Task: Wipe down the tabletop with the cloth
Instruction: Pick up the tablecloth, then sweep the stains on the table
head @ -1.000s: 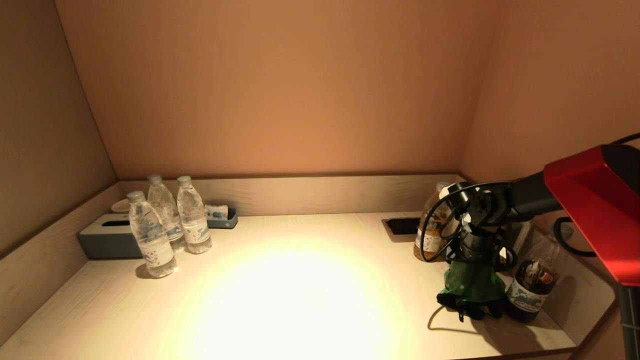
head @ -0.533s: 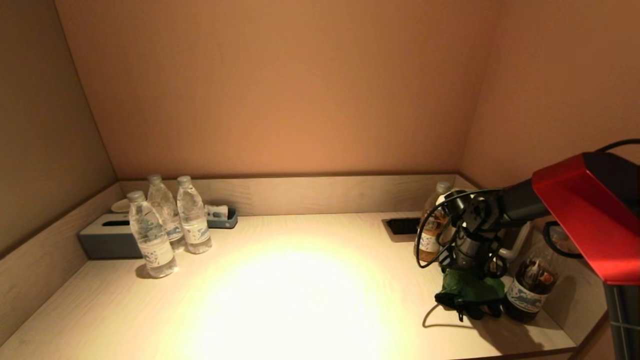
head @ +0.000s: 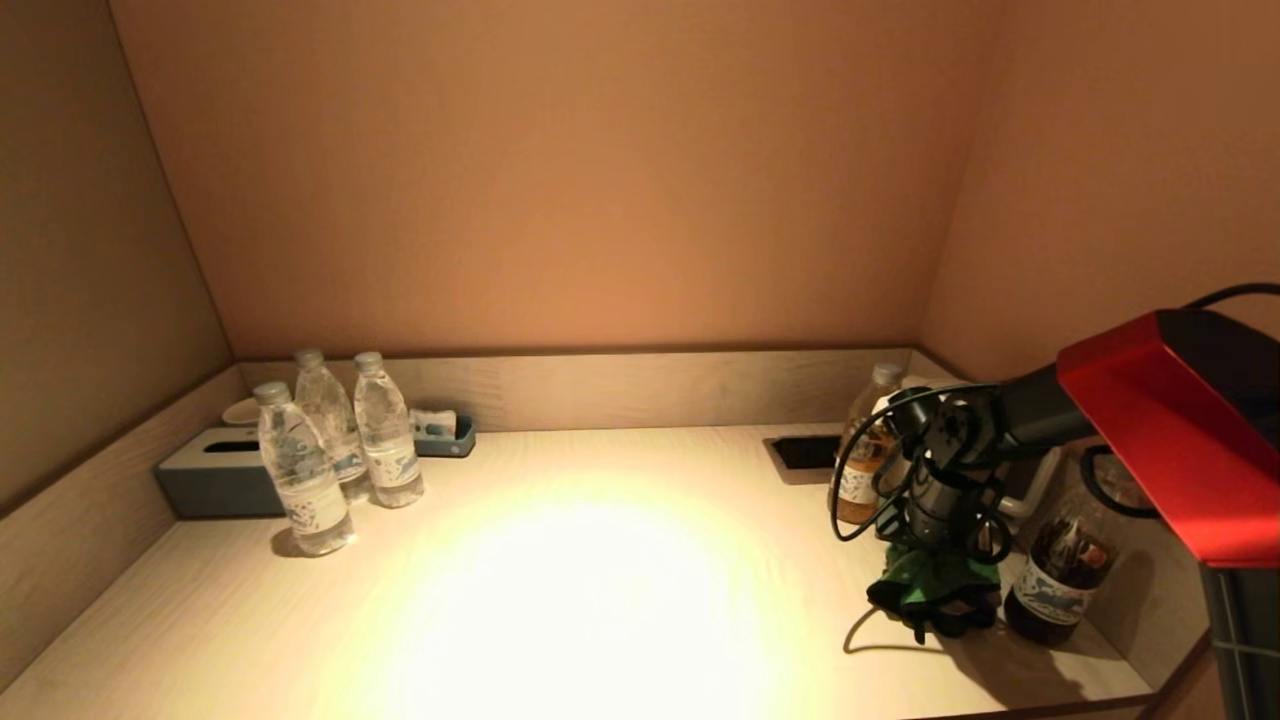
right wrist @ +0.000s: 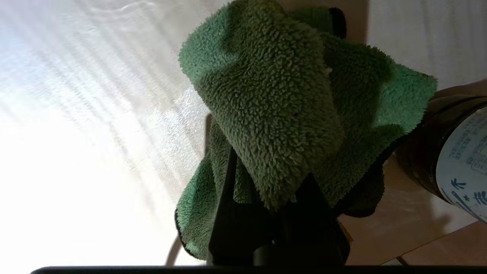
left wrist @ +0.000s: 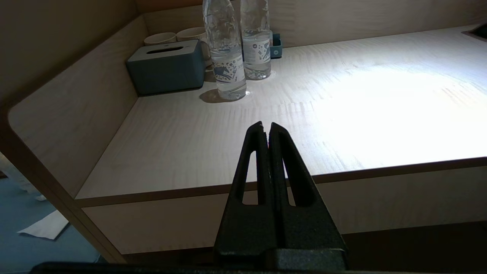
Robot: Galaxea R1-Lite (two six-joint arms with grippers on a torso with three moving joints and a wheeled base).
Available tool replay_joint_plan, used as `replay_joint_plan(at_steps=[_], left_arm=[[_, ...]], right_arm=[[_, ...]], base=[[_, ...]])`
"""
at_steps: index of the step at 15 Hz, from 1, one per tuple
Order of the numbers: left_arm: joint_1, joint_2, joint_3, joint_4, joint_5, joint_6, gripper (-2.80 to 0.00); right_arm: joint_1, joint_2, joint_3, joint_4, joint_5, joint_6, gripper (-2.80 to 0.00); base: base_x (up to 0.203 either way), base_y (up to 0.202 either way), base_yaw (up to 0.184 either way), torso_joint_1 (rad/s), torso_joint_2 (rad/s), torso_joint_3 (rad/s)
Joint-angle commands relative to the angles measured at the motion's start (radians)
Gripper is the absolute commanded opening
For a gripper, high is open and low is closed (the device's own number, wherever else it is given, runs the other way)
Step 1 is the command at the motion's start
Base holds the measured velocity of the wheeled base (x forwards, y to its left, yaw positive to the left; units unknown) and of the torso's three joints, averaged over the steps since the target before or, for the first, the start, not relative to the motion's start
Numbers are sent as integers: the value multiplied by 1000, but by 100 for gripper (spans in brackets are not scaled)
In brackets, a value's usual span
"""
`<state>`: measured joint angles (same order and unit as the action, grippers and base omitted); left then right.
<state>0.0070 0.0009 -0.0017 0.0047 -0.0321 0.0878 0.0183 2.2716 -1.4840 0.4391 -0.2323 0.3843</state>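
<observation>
Green and fluffy, the cloth (head: 935, 590) hangs at the right side of the table (head: 600, 580), bunched in your right gripper (head: 938, 575), whose jaws pinch it tight. It looks soft, light and floppy, so keep hold of the bunched top. A dark bottle (head: 1055, 580) stands just right of it and another bottle (head: 862, 460) just behind; sweep left. Your left gripper (left wrist: 266, 131) waits off the near edge, jaws closed on nothing.

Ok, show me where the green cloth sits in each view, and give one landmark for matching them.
Head view: green cloth at the right, bunched on the tabletop under the right gripper.
Left wrist view: not in it.
Right wrist view: fills the centre, draped over the gripper.
Shared landmark: the dark bottle beside the cloth.
</observation>
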Motion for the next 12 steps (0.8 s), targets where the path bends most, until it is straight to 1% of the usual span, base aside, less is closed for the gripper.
replay_joint_plan(at_steps=[1, 4, 5, 7, 9, 10, 12], left_arm=[[1, 1, 0, 0, 0, 1, -280], [1, 1, 2, 0, 0, 0, -280], [1, 1, 2, 0, 0, 0, -280], [1, 1, 0, 0, 0, 1, -280], [1, 1, 2, 0, 0, 1, -280], [1, 1, 0, 0, 0, 1, -280], [1, 1, 2, 0, 0, 0, -280]], right_arm=[[7, -59, 18, 0, 23, 3, -280], [47, -153, 32, 1, 76, 2, -280], [71, -200, 40, 1, 93, 2, -280], [159, -302, 54, 1, 132, 2, -280], [287, -329, 55, 2, 147, 0, -280], [330, -339, 52, 2, 153, -1, -280], [460, -326, 16, 5, 154, -3, -280]], base=[[0, 0, 0, 0, 0, 0], [0, 0, 0, 0, 0, 0], [0, 0, 0, 0, 0, 0], [0, 0, 0, 0, 0, 0], [0, 0, 0, 0, 0, 0], [0, 0, 0, 0, 0, 0], [0, 0, 0, 0, 0, 0]])
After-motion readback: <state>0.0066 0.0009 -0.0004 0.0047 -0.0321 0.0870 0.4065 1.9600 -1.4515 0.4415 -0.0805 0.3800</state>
